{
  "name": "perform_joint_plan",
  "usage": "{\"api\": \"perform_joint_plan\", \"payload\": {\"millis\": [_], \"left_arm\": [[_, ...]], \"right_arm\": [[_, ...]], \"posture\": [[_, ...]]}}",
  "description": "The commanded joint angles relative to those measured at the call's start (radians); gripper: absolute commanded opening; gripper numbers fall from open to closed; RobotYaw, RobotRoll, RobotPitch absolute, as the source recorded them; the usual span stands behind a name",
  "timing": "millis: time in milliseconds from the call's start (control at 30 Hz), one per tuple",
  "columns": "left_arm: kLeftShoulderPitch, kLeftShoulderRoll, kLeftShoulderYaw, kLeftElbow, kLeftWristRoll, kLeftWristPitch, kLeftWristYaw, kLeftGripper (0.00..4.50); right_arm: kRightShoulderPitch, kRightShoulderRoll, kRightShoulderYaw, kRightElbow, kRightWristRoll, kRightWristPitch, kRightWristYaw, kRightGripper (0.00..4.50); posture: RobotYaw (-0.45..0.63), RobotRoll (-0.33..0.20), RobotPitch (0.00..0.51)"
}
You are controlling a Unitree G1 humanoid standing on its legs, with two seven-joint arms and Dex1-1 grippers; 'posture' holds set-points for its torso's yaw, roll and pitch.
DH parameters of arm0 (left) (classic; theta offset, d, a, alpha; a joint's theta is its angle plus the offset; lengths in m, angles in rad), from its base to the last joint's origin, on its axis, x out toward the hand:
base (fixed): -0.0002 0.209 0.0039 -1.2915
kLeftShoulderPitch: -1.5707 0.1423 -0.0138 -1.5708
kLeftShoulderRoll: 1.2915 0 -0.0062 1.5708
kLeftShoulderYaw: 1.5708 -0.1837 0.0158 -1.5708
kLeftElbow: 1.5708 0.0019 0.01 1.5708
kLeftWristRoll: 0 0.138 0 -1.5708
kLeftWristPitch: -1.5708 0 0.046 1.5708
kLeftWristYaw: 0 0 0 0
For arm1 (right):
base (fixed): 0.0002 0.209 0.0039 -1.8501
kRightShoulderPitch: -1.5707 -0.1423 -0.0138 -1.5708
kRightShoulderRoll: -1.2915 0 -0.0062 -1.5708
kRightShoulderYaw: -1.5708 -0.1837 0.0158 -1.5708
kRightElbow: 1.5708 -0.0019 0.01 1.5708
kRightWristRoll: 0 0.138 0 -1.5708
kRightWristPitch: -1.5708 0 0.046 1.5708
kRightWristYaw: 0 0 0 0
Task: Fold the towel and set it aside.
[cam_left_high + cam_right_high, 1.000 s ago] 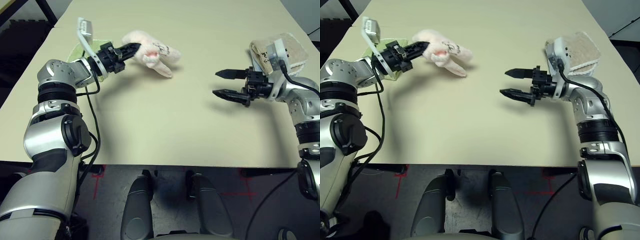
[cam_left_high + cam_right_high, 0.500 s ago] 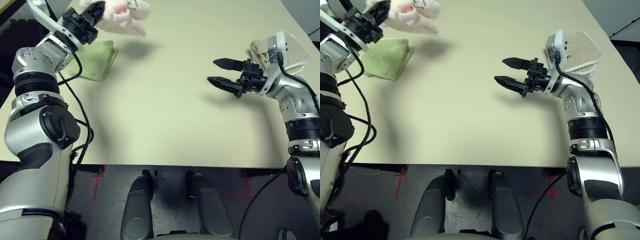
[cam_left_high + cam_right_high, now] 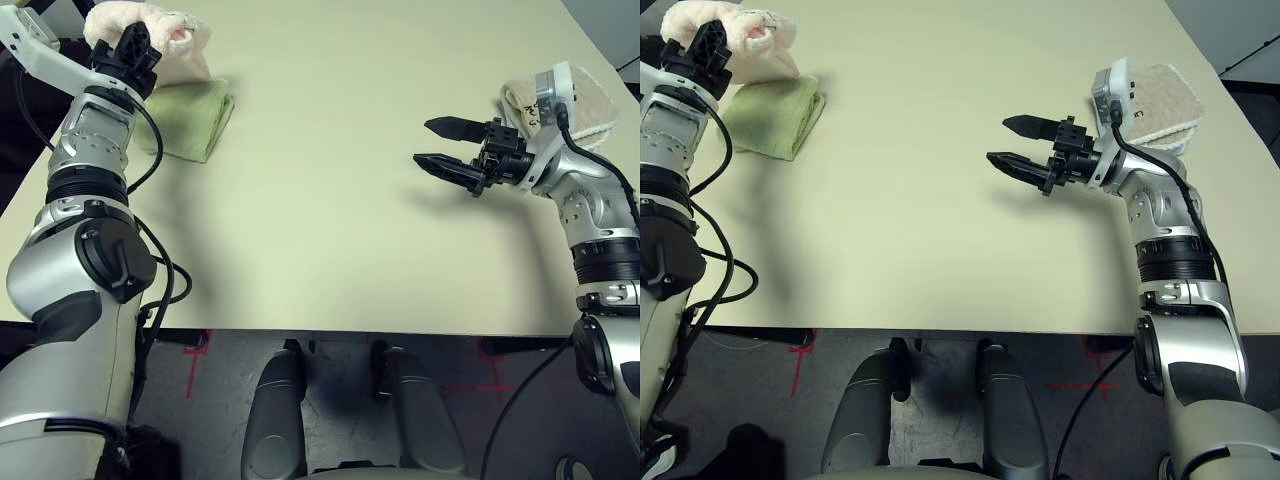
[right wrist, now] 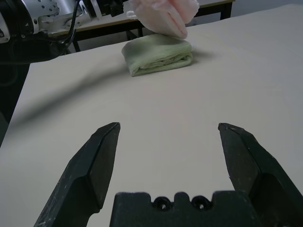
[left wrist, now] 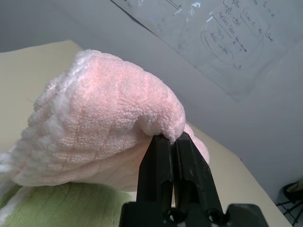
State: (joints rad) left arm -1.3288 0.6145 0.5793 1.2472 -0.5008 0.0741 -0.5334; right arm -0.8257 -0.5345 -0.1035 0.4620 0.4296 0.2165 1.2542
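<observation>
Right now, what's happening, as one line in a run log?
left gripper: shut on pink towel | towel: at green towel | right gripper: open, empty

1. Towels: three in all, one pale pink terry towel (image 3: pixel 184 62), one light green folded towel (image 3: pixel 195 122) and one beige folded towel (image 3: pixel 590 105).
2. Counter (image 3: pixel 340 230): one, under the towels.
3. Robot arms: two, one left arm (image 3: pixel 85 265) and one right arm (image 3: pixel 600 225).
4. Pincers: two, one left pincer (image 5: pixel 169 136) and one right pincer (image 4: pixel 169 125).
5. Black fingers (image 4: pixel 99 156): four, two on each pincer.
6. Red floor marks (image 3: pixel 195 362): two, beyond the counter's near edge.
7. Wall surface with handwriting (image 5: pixel 222 38): one.
</observation>
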Motion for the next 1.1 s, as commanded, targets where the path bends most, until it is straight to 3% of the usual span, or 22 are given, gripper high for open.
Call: {"api": "perform_joint_plan", "payload": {"millis": [33, 467, 833, 1100], "left_arm": [[-0.015, 0.002, 0.005, 0.025, 0.007, -0.020, -0.013, 0.02], [-0.018, -0.028, 0.008, 0.042, 0.006, -0.001, -0.071, 0.02], [0.093, -0.041, -0.029, 0.020, 0.046, 0.046, -0.044, 0.02], [0.158, -0.038, -0.005, -0.047, 0.012, 0.115, -0.013, 0.02]], "right_arm": [[0.022, -0.010, -0.011, -0.034, 0.017, 0.013, 0.001, 4.50], [0.047, -0.032, -0.015, -0.091, 0.033, 0.054, -0.008, 4.50], [0.031, -0.032, -0.007, -0.090, 0.037, 0.062, -0.006, 4.50], [0.029, -0.030, -0.003, -0.087, 0.038, 0.058, -0.003, 4.50]], "posture": [[-0.09, 0.000, 0.223], [-0.12, 0.000, 0.227], [-0.10, 0.000, 0.229], [-0.09, 0.000, 0.228]]}}
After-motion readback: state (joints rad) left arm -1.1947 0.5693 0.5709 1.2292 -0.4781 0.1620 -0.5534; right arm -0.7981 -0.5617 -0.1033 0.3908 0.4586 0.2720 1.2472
